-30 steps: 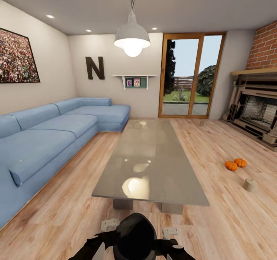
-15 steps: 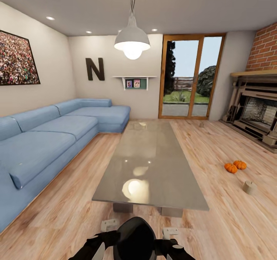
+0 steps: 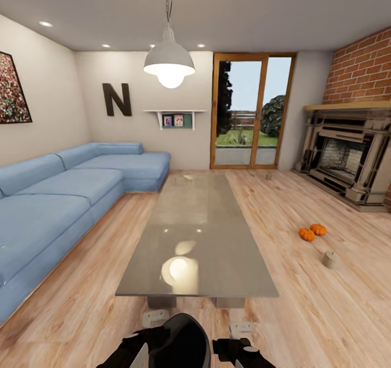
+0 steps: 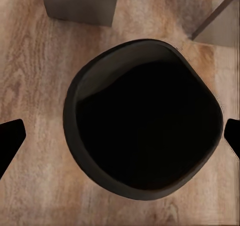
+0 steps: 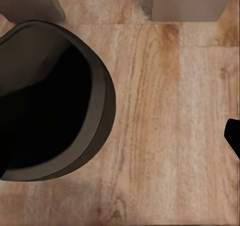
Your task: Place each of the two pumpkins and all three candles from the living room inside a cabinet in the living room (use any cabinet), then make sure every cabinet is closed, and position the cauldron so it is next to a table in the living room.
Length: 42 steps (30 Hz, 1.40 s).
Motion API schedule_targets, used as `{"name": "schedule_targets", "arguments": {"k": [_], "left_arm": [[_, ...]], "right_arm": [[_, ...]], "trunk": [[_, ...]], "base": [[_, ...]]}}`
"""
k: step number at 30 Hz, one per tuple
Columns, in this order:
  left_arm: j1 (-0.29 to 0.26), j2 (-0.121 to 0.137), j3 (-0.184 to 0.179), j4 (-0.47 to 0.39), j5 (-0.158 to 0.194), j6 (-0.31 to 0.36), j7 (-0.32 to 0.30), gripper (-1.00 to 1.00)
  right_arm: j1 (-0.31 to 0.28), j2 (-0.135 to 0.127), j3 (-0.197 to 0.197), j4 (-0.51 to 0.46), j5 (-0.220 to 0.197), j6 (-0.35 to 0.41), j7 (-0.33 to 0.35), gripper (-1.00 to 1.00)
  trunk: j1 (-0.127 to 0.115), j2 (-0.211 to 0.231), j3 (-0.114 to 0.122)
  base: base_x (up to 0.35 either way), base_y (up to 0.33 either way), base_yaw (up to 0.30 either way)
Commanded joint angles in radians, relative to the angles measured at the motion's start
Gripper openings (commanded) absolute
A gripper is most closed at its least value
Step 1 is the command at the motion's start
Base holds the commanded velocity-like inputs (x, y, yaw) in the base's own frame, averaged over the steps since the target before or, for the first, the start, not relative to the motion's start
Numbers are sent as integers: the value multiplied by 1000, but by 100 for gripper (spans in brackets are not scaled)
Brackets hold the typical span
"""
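Two orange pumpkins [image 3: 307, 235] [image 3: 318, 229] lie side by side on the wood floor, right of the long glass table [image 3: 196, 232]. A short beige candle [image 3: 330, 259] stands on the floor just nearer than them, and another candle [image 3: 268, 176] is far back by the patio door. The black cauldron [image 3: 179, 340] sits on the floor right below me, at the table's near end. In the left wrist view the cauldron [image 4: 145, 121] lies between the wide-apart fingers of my open left gripper [image 4: 120, 138], without touching them. My right gripper [image 5: 117, 146] is open beside the cauldron [image 5: 45, 100]. The cabinet is out of view.
A blue corner sofa [image 3: 60, 194] runs along the left wall. A stone fireplace [image 3: 347, 161] under a brick wall stands at the right. The table's legs [image 3: 162, 301] are just ahead of the cauldron. A pendant lamp [image 3: 169, 63] hangs over the table.
The whole view has swung to the right: sofa, table and pumpkins sit further left in frame and more of the fireplace shows. Nothing on the floor has moved.
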Motion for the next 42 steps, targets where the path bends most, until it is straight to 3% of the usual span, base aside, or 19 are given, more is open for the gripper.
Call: {"name": "schedule_targets", "arguments": {"k": [1,14,31,42], "left_arm": [[0,1,-8,-3,11,5,9,100],[0,1,-8,-3,9,4,11,100],[0,0,-8,-3,9,3,11,100],[0,0,-8,-3,9,3,9,100]], "right_arm": [[0,0,7,-1,-6,4,-6,100],[0,0,7,0,-6,-6,-5,100],[0,0,7,0,-6,-7,-5,100],[0,0,7,-1,-33,-8,-5,100]], "trunk": [[-4,7,3],[-54,98,49],[-119,217,104],[-119,217,112]], "base": [[0,0,-254],[-145,0,-252],[-18,0,-48],[0,0,-240]]}}
